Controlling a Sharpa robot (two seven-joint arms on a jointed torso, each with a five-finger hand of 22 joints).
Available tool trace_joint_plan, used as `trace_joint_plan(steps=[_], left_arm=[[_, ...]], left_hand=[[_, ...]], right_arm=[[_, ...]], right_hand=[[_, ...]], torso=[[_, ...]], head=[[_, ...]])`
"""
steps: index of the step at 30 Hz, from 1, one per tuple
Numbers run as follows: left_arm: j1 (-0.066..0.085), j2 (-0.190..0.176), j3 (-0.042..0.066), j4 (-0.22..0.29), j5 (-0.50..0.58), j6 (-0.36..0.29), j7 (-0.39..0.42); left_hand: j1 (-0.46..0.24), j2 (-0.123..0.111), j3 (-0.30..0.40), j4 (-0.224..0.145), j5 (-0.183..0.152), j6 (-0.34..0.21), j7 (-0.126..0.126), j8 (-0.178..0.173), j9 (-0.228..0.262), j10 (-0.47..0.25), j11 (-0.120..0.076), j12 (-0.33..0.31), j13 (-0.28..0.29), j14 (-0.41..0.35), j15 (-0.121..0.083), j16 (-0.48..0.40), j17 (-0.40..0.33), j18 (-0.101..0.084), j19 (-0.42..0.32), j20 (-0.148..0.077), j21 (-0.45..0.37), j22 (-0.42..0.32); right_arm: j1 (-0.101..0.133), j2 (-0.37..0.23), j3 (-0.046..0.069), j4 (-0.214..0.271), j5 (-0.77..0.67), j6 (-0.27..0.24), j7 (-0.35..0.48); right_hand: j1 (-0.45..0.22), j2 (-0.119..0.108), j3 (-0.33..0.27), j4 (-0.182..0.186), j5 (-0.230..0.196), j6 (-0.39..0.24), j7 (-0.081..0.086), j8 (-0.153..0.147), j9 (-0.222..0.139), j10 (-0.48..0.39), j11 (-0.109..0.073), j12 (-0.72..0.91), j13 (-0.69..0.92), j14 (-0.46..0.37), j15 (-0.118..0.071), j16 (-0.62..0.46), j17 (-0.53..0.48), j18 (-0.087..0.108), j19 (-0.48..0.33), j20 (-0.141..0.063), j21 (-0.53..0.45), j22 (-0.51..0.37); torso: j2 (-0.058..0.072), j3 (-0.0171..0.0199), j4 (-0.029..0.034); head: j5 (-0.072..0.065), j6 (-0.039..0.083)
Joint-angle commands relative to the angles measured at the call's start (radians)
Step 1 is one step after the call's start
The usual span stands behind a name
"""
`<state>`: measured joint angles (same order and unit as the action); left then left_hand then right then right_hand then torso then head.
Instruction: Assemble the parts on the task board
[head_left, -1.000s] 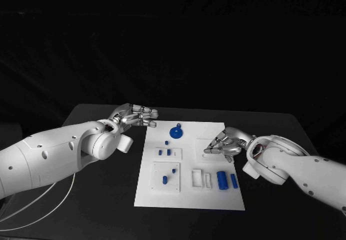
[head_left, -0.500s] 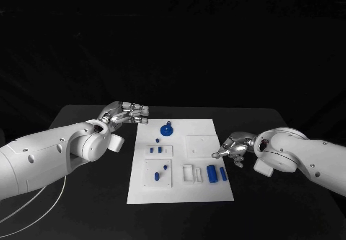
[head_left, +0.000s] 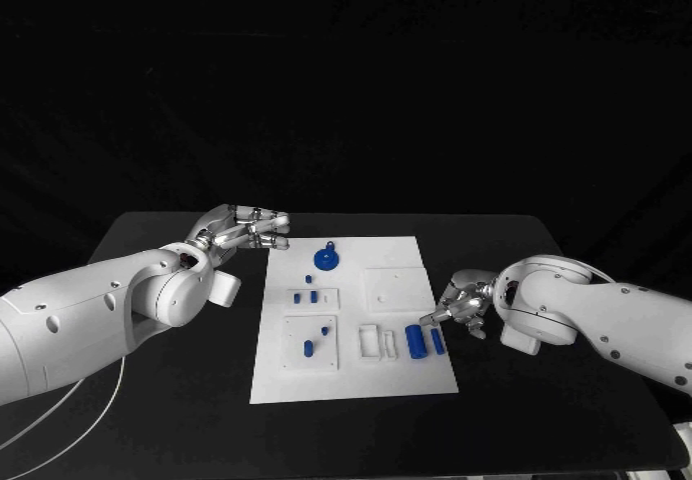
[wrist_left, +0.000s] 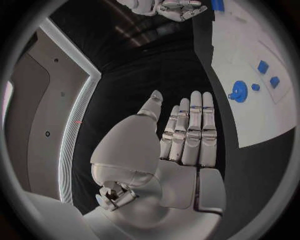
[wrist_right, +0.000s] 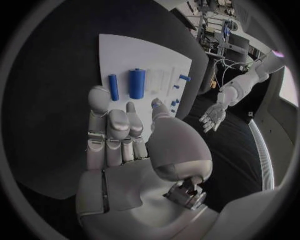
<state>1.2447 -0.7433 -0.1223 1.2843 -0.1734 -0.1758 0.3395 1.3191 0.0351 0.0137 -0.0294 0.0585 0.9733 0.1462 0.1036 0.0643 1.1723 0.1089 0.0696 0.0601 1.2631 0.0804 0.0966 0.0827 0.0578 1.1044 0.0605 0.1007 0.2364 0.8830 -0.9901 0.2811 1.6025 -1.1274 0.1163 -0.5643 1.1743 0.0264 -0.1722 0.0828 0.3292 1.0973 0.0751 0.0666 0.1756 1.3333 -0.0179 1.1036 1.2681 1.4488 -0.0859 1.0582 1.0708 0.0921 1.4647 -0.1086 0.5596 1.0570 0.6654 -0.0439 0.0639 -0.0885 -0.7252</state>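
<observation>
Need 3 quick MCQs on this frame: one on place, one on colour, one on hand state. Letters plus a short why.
1. Where does the right hand sit?
A. beside the board's right edge, near two cylinders lying flat
B. over the round knob
C. off the table's far side

2. What colour is the round knob on the task board?
A. red
B. blue
C. green

3. What state is the left hand in?
A. holding a part
B. fist closed
C. fingers extended, holding nothing

Answers: 1 A, the head view shows it by the cylinders at the board's right edge. 2 B, it is blue in the head view. 3 C, the left wrist view shows straight fingers and a bare palm.
</observation>
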Motion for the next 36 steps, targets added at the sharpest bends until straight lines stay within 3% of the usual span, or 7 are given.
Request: trace_joint_plan(steps=[1, 8, 13, 16, 23, 32, 36], left_arm=[[-0.004, 0.004, 0.000, -0.001, 0.005, 0.016, 0.013], [-0.007, 0.007, -0.003, -0.002, 0.006, 0.031, 0.003], [-0.007, 0.006, -0.005, -0.001, 0.009, 0.040, 0.001], [-0.008, 0.007, -0.005, -0.001, 0.010, 0.041, 0.000], [-0.008, 0.007, -0.005, 0.002, 0.012, 0.044, 0.005], [-0.008, 0.001, -0.005, 0.002, 0.014, 0.027, 0.008], [-0.008, 0.001, -0.005, 0.001, 0.014, 0.015, -0.001]], left_hand=[[-0.014, -0.003, -0.013, 0.002, -0.005, -0.006, 0.002, 0.005, 0.000, -0.005, 0.003, 0.000, 0.000, 0.001, 0.001, 0.003, 0.001, -0.013, 0.010, 0.002, -0.007, -0.007], [-0.013, 0.000, -0.021, 0.004, -0.006, -0.011, 0.004, 0.006, 0.000, -0.020, 0.007, 0.000, 0.000, -0.001, 0.003, 0.002, 0.000, -0.013, 0.013, 0.003, -0.010, -0.018], [-0.013, -0.001, -0.024, 0.005, -0.006, -0.013, 0.004, 0.006, 0.000, -0.025, 0.008, 0.001, 0.000, -0.001, 0.004, 0.002, 0.000, -0.012, 0.014, 0.004, -0.011, -0.023], [-0.008, 0.003, -0.025, 0.004, -0.005, -0.013, 0.004, 0.009, 0.000, -0.026, 0.008, 0.002, 0.001, -0.001, 0.004, 0.002, 0.000, -0.011, 0.016, 0.004, -0.012, -0.030], [-0.008, 0.003, -0.025, 0.003, -0.005, -0.013, 0.004, 0.010, 0.000, -0.026, 0.009, 0.003, 0.001, -0.001, 0.003, 0.003, 0.000, -0.011, 0.017, 0.004, -0.011, -0.034], [-0.019, -0.007, -0.033, 0.008, -0.006, -0.007, 0.002, 0.013, 0.000, -0.023, 0.007, 0.003, 0.001, 0.002, 0.003, 0.004, 0.001, -0.011, 0.020, 0.003, -0.010, -0.039], [-0.017, -0.007, -0.032, 0.009, -0.006, -0.007, 0.002, 0.013, 0.000, -0.021, 0.007, 0.004, 0.001, 0.004, 0.002, 0.005, 0.001, -0.011, 0.022, 0.003, -0.008, -0.041]], right_arm=[[-0.003, 0.012, -0.006, 0.008, -0.093, -0.007, -0.057], [-0.005, 0.036, -0.020, 0.020, -0.174, -0.014, -0.078], [-0.006, 0.046, -0.038, 0.031, -0.178, 0.025, -0.094], [-0.006, 0.054, -0.050, 0.030, -0.166, 0.047, -0.098], [-0.010, 0.076, -0.067, 0.011, -0.168, 0.072, -0.110], [-0.012, 0.115, -0.089, -0.023, -0.175, 0.066, -0.117], [-0.012, 0.138, -0.100, -0.035, -0.176, 0.047, -0.118]], right_hand=[[-0.008, 0.007, -0.008, 0.003, -0.003, 0.004, 0.000, -0.003, -0.002, 0.004, 0.000, 0.004, 0.003, 0.002, 0.003, 0.004, 0.002, 0.013, 0.042, 0.004, 0.006, 0.002], [-0.016, -0.002, -0.014, 0.016, -0.022, 0.005, -0.001, -0.003, -0.002, 0.009, 0.000, 0.009, 0.009, 0.004, 0.002, 0.011, 0.008, 0.013, 0.043, 0.004, 0.014, 0.009], [-0.022, -0.003, -0.013, 0.028, -0.042, 0.001, 0.000, -0.003, -0.004, 0.007, 0.000, 0.007, 0.010, 0.003, 0.003, 0.013, 0.012, 0.013, 0.042, 0.004, 0.017, 0.015], [-0.022, -0.002, -0.012, 0.030, -0.050, -0.001, 0.001, -0.003, -0.005, 0.007, 0.001, 0.006, 0.011, 0.003, 0.004, 0.012, 0.011, 0.012, 0.041, 0.005, 0.017, 0.017], [-0.029, -0.006, -0.013, 0.035, -0.051, -0.005, 0.002, -0.003, -0.007, -0.001, 0.002, -0.005, 0.006, 0.001, 0.004, 0.006, 0.008, 0.013, 0.039, 0.005, 0.006, 0.014], [-0.037, -0.019, -0.020, 0.040, -0.057, -0.001, 0.000, -0.002, -0.006, 0.000, 0.001, -0.005, 0.007, 0.002, 0.004, 0.005, 0.009, 0.013, 0.040, 0.006, 0.003, 0.016], [-0.038, -0.020, -0.020, 0.041, -0.059, 0.001, 0.000, -0.002, -0.005, 0.000, 0.001, -0.005, 0.007, 0.002, 0.004, 0.005, 0.009, 0.013, 0.041, 0.006, 0.003, 0.016]], torso=[[-0.009, -0.0042, 0.0008], [-0.010, -0.0092, 0.0026], [-0.008, -0.0080, 0.0031], [-0.008, -0.0076, 0.0036], [-0.007, -0.0067, 0.0018], [-0.005, -0.0066, 0.0032], [-0.006, -0.0078, 0.0044]], head=[[0.000, -0.004], [0.007, -0.009], [0.012, -0.012], [0.026, -0.018], [0.040, -0.023], [0.042, -0.022], [0.035, -0.023]])
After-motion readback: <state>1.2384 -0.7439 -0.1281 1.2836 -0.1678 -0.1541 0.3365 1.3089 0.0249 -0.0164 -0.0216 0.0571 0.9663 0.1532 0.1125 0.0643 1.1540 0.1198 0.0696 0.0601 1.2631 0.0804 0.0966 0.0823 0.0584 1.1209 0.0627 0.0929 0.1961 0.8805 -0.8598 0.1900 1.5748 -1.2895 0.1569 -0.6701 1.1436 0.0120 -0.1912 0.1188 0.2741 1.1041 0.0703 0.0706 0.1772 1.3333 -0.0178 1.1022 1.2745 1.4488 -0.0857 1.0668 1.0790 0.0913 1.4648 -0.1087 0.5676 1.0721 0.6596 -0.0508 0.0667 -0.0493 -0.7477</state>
